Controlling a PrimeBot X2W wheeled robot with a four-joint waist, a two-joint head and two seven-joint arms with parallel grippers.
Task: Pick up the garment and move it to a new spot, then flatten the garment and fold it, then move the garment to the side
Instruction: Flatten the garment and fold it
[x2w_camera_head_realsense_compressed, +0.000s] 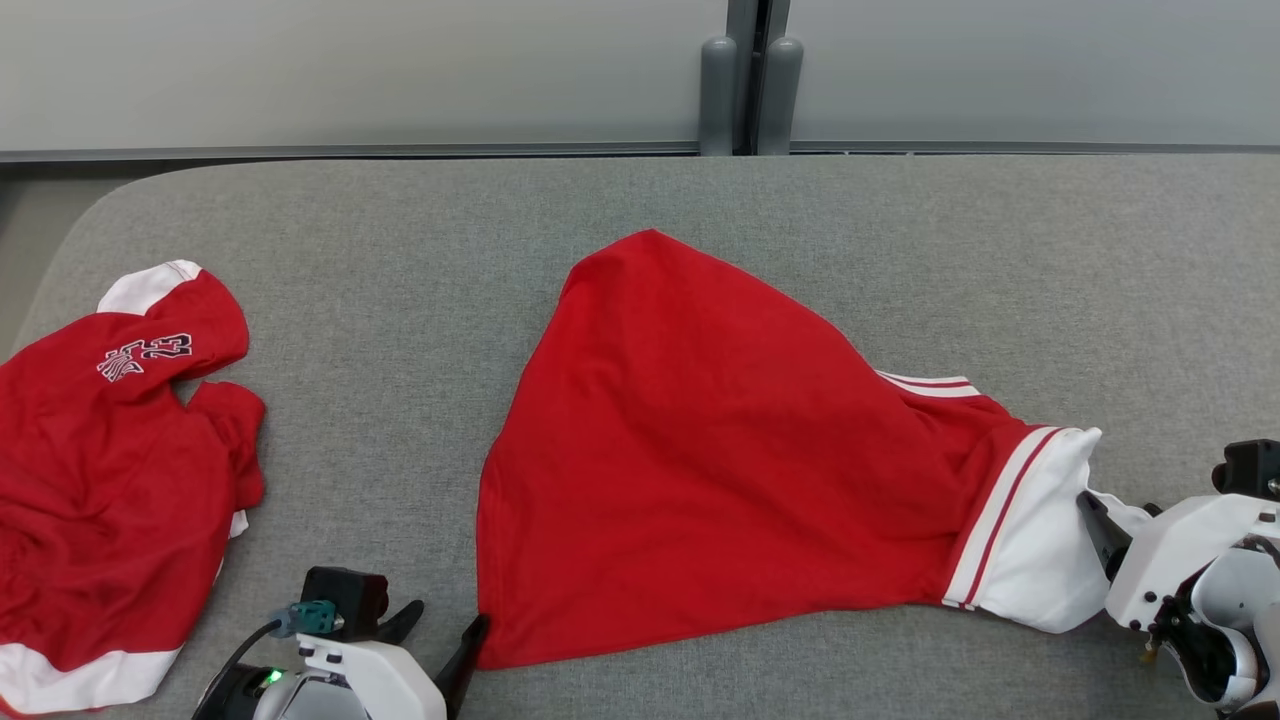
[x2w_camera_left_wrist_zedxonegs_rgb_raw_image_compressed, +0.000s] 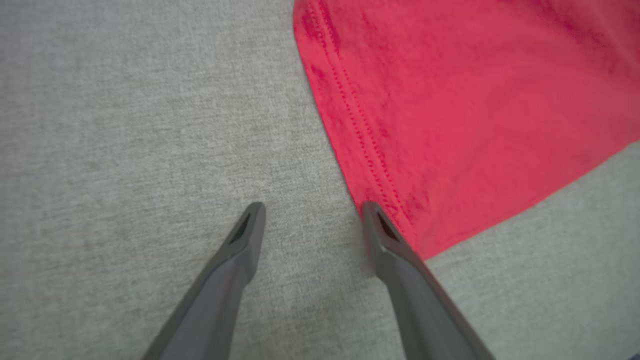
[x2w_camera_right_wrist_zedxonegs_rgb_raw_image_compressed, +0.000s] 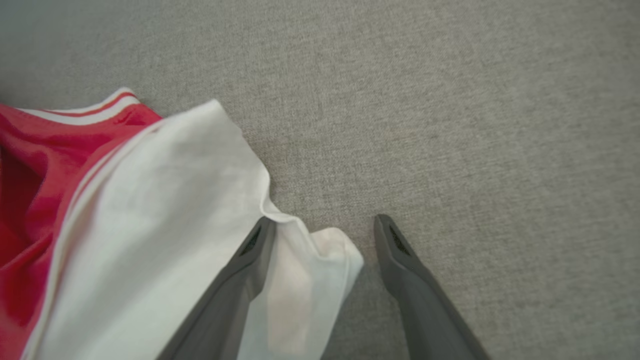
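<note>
Red garment (x2w_camera_head_realsense_compressed: 700, 450) spread on grey counter (x2w_camera_head_realsense_compressed: 400, 250). I see left gripper (x2w_camera_left_wrist_zedxonegs_rgb_raw_image_compressed: 312, 207) released at its near-left corner; right gripper (x2w_camera_right_wrist_zedxonegs_rgb_raw_image_compressed: 324, 223) released, astride the white hem (x2w_camera_right_wrist_zedxonegs_rgb_raw_image_compressed: 165, 210).

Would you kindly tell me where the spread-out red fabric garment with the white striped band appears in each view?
Head view: red garment centre, white band lower right.
Left wrist view: its red hem corner, upper right.
Right wrist view: its white band, left side.
Shared landmark: grey woven surface beneath it.
</note>
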